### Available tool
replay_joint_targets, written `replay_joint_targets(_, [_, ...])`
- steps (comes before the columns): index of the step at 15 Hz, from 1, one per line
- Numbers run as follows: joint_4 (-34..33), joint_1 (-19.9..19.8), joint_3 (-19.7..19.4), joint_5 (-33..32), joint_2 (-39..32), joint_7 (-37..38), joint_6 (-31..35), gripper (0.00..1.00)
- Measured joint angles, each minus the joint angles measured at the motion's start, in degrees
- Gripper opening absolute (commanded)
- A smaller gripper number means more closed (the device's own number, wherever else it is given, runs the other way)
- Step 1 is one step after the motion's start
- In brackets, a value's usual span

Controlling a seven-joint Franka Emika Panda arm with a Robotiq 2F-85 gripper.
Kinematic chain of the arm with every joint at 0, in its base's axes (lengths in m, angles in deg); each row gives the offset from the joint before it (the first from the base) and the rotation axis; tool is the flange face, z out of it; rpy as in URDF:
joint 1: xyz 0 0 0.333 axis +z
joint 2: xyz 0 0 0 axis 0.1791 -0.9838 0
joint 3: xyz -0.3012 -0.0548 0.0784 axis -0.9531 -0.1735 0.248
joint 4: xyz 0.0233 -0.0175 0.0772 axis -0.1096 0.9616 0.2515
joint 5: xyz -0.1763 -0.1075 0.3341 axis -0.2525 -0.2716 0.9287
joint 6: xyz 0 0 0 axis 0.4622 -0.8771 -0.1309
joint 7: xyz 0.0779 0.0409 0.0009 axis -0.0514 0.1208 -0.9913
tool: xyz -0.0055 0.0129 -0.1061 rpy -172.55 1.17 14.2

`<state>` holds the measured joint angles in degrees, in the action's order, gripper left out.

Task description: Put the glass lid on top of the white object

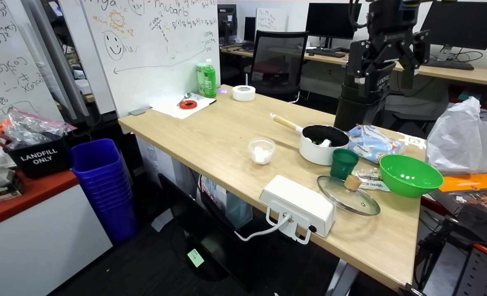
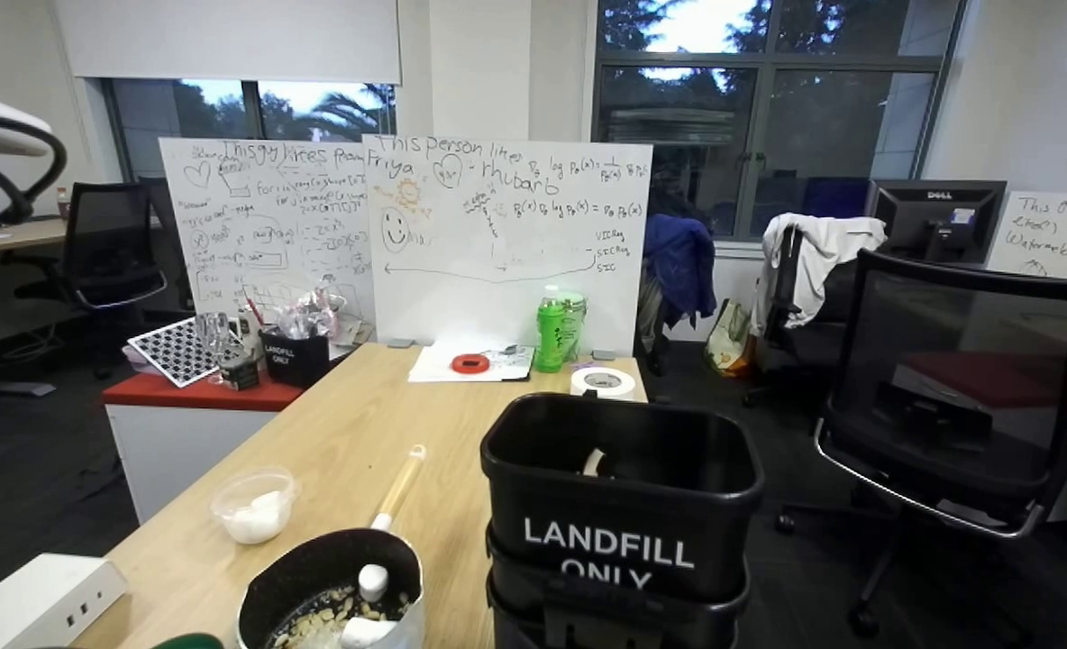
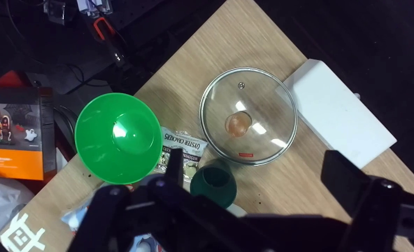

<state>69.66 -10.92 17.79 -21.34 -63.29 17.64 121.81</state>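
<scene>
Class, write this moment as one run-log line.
gripper: open, empty; glass lid: beside white block, near green cup; placement: pending

In an exterior view, a pale wall (image 2: 479, 72) has 2 windows (image 2: 772, 171), the left partly under a white blind (image 2: 227, 36). Bright sky (image 2: 700, 31) and dark trees (image 2: 633, 36) show through, with a palm (image 2: 351, 113). 2 whiteboards (image 2: 506, 311) full of marker writing overlap in view, the right board behind the far end of a wood table (image 1: 219, 127). In both exterior views, a white cabinet (image 1: 42, 242) with a red top (image 2: 155, 395) stands left of the table, on a dark floor (image 1: 107, 271). In an exterior view, a black mesh chair (image 1: 278, 61) stands in front of a long desk (image 1: 478, 77) with dark-screened monitors (image 1: 330, 20). Light falls evenly on the table, with soft shadows.
</scene>
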Motion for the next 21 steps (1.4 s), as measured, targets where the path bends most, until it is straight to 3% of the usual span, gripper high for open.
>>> replay_joint_targets(7, [1.77,-0.01,-0.17,0.66,-2.2,1.83,2.65,1.0])
replay_joint_targets(10, [5.19,-0.02,-0.63,4.39,-5.33,4.2,10.21,1.0])
replay_joint_targets(13, [9.41,0.0,-0.67,5.33,-7.44,9.65,21.77,1.0])
replay_joint_targets(21, [9.65,0.06,-0.66,5.23,-7.46,10.02,22.59,1.0])
